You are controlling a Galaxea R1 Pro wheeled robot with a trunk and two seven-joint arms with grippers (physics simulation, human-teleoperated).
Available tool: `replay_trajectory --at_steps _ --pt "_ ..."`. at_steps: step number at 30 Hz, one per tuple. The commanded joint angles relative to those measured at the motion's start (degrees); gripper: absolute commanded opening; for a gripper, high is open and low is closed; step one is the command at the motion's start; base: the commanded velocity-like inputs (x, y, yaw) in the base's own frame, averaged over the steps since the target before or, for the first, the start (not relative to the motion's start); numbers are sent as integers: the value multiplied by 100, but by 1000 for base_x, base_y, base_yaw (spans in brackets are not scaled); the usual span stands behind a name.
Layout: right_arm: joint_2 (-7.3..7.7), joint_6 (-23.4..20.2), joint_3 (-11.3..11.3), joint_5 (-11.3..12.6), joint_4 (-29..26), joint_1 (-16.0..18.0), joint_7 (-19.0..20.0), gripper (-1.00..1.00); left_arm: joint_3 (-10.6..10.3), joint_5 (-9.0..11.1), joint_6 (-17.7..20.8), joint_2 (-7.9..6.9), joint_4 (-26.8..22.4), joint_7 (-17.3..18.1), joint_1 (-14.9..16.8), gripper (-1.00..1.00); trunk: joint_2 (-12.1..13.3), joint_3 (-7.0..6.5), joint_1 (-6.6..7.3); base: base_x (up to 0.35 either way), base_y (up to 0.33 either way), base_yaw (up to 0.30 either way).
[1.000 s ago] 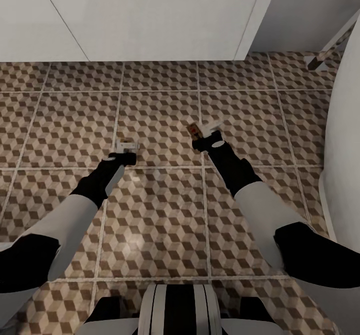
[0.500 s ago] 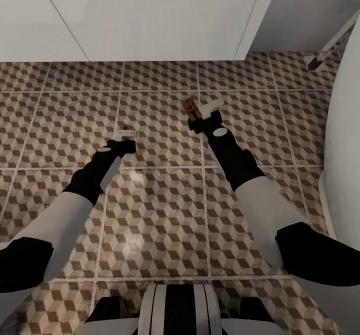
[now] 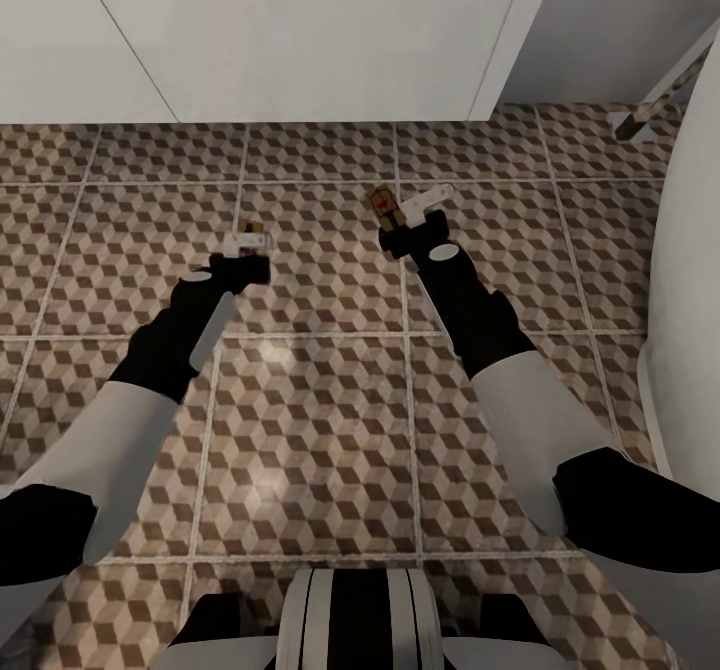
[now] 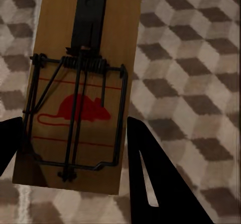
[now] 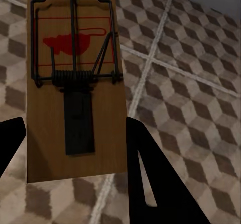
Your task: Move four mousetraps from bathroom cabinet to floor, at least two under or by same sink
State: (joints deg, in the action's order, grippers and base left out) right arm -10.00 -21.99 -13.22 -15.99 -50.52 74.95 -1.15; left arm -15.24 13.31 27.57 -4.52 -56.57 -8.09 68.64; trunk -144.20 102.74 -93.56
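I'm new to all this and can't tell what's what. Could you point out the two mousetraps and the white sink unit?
left mousetrap [image 4: 75, 91]: left wrist view, on its red mouse print.
right mousetrap [image 5: 75, 83]: right wrist view, on its spring coil.
sink unit [image 3: 300, 30]: head view, on its flat white front.

The bathroom floor [image 3: 320, 420] is laid in large square tiles printed with a brown, beige and cream cube pattern, split by pale grout lines. A plain white flat-fronted vanity unit [image 3: 300, 30] stands at its far edge. Right of the vanity a curved white fixture [image 3: 690, 280] rises from the tiles. A soft glare lies on the floor before the vanity.
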Motion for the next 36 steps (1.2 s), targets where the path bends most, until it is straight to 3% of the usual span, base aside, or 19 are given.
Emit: replay_trajectory --at_steps 1,4,9,22,36 --pt "0 -35 -10 -36 -7 2 -10 -100 -25 40 250 -28 -155 -52 -1 -100 -1 4 0 0 0 0" --pt "0 -34 -6 -36 -6 2 -9 -100 -23 40 668 -70 -550 -52 -20 -100 -5 79 -7 0 0 0" --pt "0 -33 -5 -29 -5 2 -8 -100 -16 40 772 -88 -664 -53 -25 -100 -12 220 -20 0 0 0" --pt "0 -36 -7 -27 -1 2 -8 -100 -14 40 785 -256 -695 -53 -35 -100 -29 226 -54 0 0 0" --pt "0 -38 -5 -27 -1 2 -8 -100 -14 40 785 -268 -689 -53 -35 -100 -48 226 -90 0 0 0"
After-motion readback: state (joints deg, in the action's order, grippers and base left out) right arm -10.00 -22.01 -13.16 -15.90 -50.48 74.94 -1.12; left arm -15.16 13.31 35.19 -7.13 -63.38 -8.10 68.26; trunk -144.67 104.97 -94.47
